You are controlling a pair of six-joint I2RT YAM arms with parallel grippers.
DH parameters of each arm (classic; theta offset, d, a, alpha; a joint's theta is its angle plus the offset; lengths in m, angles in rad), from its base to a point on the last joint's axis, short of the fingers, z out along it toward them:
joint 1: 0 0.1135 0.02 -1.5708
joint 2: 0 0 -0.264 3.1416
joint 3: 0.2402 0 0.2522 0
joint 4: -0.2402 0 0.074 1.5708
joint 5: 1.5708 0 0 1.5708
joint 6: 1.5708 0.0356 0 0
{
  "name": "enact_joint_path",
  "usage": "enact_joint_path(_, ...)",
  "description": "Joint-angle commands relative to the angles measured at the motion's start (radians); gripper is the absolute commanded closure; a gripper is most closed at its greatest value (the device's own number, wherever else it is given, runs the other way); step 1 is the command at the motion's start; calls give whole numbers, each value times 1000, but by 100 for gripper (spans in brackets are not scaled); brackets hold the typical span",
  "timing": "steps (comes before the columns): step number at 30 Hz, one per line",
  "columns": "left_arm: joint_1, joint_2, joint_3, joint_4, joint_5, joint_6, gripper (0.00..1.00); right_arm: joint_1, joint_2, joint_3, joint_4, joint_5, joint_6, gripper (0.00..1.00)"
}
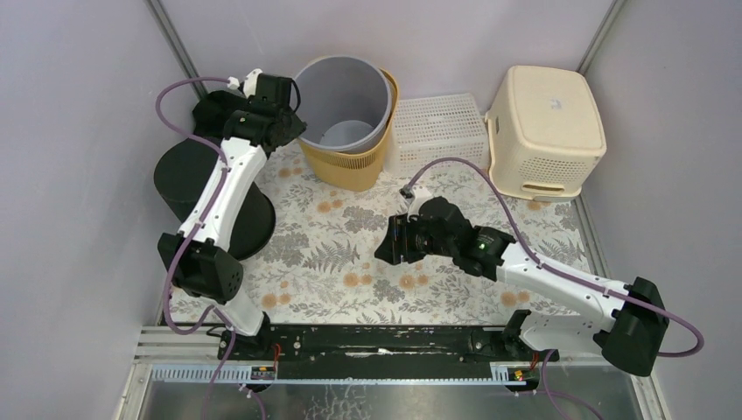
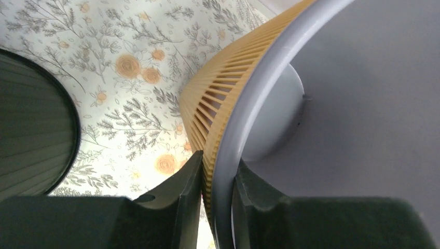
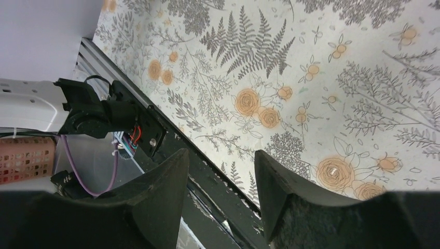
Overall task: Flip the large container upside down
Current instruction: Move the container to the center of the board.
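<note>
A large grey container (image 1: 346,96) stands upright at the back, nested inside a yellow slatted basket (image 1: 346,171). My left gripper (image 1: 295,109) is at their left rim. In the left wrist view my left gripper (image 2: 218,162) is shut on both rims. One finger presses the yellow slats (image 2: 215,104) from outside, the other the grey wall (image 2: 337,104) from inside. My right gripper (image 1: 385,241) hovers over the middle of the floral mat. It is open and holds nothing (image 3: 220,155).
A black round container (image 1: 188,179) stands upside down at the left, close to my left arm. A white lattice crate (image 1: 437,131) and an upturned beige bin (image 1: 547,122) sit at the back right. Grey walls enclose the table.
</note>
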Motion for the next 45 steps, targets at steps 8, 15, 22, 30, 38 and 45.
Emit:
enact_joint_path(8,-10,-136,-40,12,335,149,73,-5,-66,246,-156,78,-116,42)
enact_joint_path(15,-11,-196,-22,-75,430,180,72,-6,-98,392,-279,233,-192,41)
enact_joint_path(22,-27,-275,-64,-107,534,184,71,-9,-135,503,-349,408,-224,39)
enact_joint_path(30,-205,-316,-136,-92,472,151,61,-7,-106,624,-460,554,-269,38)
enact_joint_path(38,-290,-360,-254,-25,422,124,16,-10,-67,688,-590,599,-243,39)
enact_joint_path(45,-291,-398,-151,-46,368,176,0,-12,-33,767,-721,659,-213,42)
